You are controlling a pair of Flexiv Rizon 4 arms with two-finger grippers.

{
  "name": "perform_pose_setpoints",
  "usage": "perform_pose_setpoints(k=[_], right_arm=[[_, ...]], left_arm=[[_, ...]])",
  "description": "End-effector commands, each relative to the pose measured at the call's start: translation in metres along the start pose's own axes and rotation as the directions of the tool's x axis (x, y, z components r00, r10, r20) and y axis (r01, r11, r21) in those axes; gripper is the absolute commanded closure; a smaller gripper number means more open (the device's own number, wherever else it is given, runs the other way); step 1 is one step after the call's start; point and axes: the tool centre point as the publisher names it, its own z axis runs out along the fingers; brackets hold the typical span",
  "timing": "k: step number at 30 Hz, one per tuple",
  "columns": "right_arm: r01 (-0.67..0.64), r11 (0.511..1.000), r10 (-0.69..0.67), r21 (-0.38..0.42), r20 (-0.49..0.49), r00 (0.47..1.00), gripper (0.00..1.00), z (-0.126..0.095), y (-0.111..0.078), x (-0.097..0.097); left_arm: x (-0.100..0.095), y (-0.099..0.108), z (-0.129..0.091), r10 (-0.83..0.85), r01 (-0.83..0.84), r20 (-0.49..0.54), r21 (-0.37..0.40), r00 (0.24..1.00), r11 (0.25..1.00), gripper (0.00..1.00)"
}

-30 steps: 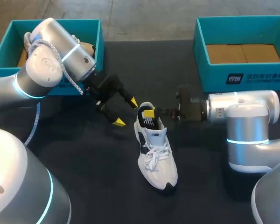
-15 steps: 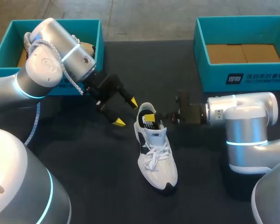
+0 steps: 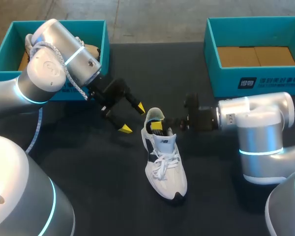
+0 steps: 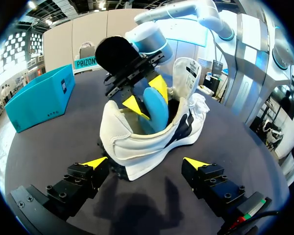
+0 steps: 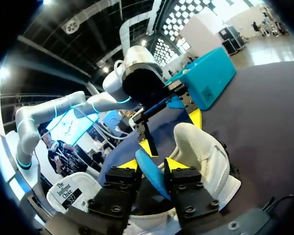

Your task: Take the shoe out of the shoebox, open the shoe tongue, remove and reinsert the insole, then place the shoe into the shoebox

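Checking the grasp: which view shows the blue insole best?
Left wrist view: the insole stands out of the shoe, pinched by the right gripper. Right wrist view shows less of it, between the jaws; head view hides it.

Shoe (image 3: 166, 167): smooth leather-like upper, cloth laces. Insole (image 4: 154, 110): matt, possibly foam. Table (image 3: 88, 167): dark matt.

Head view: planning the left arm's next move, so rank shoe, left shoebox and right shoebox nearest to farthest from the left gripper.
From the left gripper:
1. shoe, just beside its open jaws, in the middle.
2. left shoebox, back at the far left.
3. right shoebox, across at the far right.
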Motion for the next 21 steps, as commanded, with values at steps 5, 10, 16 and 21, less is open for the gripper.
perform_pose_setpoints(k=[5, 10, 16, 21], right_arm=[[0.065, 0.997, -0.064, -0.051, 0.018, 0.998, 0.31, 0.0, 0.009, 0.012], [0.094, 0.994, -0.093, -0.058, 0.02, 0.995, 0.31, 0.001, 0.017, 0.015], [0.129, 0.989, -0.127, -0.075, 0.037, 0.991, 0.29, -0.003, 0.027, 0.019], [0.162, 0.983, -0.157, -0.085, 0.062, 0.986, 0.29, -0.009, 0.038, 0.024]], left_arm=[[0.0, 0.0, 0.0, 0.0, 0.0, 0.0, -0.002, 1.0, 1.0, 0.0], [0.0, 0.0, 0.0, 0.0, 0.0, 0.0, -0.002, 1.0, 1.0, 0.0], [0.0, 0.0, 0.0, 0.0, 0.0, 0.0, -0.002, 1.0, 1.0, 0.0], [0.0, 0.0, 0.0, 0.0, 0.0, 0.0, -0.002, 1.0, 1.0, 0.0]])
